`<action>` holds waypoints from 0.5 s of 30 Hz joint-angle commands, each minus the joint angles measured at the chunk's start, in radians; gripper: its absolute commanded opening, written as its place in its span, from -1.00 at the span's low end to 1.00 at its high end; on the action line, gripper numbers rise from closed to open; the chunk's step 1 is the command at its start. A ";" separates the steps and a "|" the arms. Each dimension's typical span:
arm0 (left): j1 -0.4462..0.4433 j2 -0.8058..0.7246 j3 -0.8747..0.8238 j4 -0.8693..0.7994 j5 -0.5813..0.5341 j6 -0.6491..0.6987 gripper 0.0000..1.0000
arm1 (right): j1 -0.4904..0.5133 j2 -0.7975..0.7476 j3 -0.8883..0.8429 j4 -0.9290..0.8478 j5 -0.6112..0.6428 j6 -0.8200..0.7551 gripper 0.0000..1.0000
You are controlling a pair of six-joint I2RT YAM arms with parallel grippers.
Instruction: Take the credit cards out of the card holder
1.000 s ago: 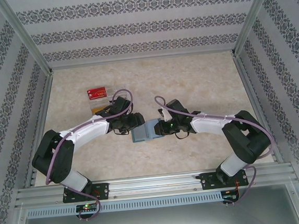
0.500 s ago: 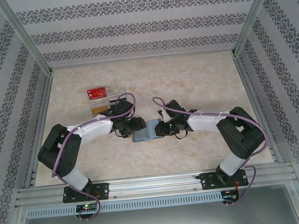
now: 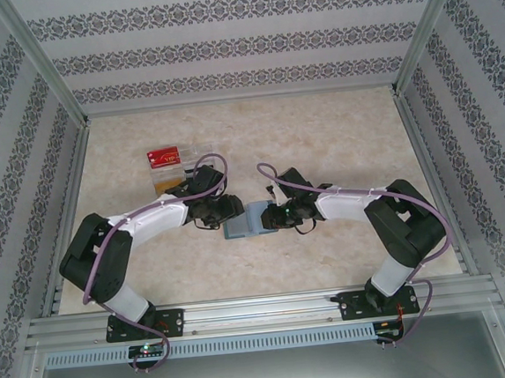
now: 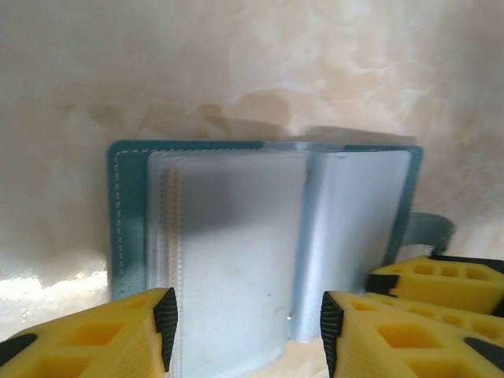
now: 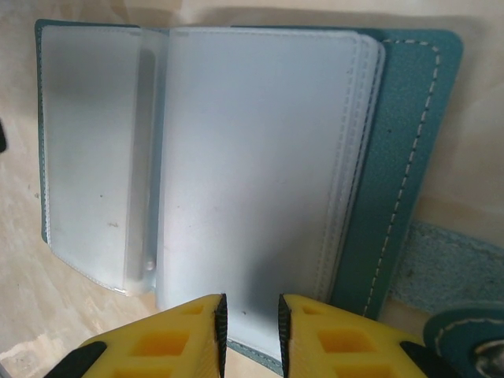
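Lying open like a book, the card holder (image 3: 245,221) rests flat on the table (image 3: 318,130), about midway between its left and right edges and closer to the near edge than the far one. Its blue-grey cover faces down and its frosted sleeves (image 5: 252,157) are fanned upward. The sleeves look empty, with no credit cards to be seen inside them.

The right gripper (image 5: 248,315) comes in from the holder's right side, its jaws drawn close together over the near edge of the sleeve stack, which looks like a pinch that pins the holder down. The left gripper (image 4: 246,319) faces it from the other side with its jaws set wide, one on each side of the sleeves' edge and gripping nothing.

Toward the far-left corner stands a clear tray (image 3: 184,164) with a red card (image 3: 163,156) in it.

Judging by this, the opening and steadying are done. No card seems left to be drawn out.
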 commanded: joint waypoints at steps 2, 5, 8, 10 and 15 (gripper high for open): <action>0.001 -0.004 -0.002 0.035 0.014 0.011 0.02 | -0.004 0.020 0.015 -0.029 0.015 -0.008 -0.47; 0.002 0.024 0.002 0.045 0.030 0.008 0.06 | -0.004 0.020 0.017 -0.031 0.014 -0.008 -0.47; 0.002 0.039 0.010 0.038 0.036 0.013 0.13 | -0.006 0.022 0.018 -0.034 0.016 -0.010 -0.47; 0.002 0.044 0.017 0.021 0.022 0.019 0.19 | -0.007 0.024 0.018 -0.036 0.016 -0.011 -0.47; 0.002 0.065 0.017 0.013 0.026 0.019 0.24 | -0.005 0.031 0.023 -0.041 0.013 -0.010 -0.47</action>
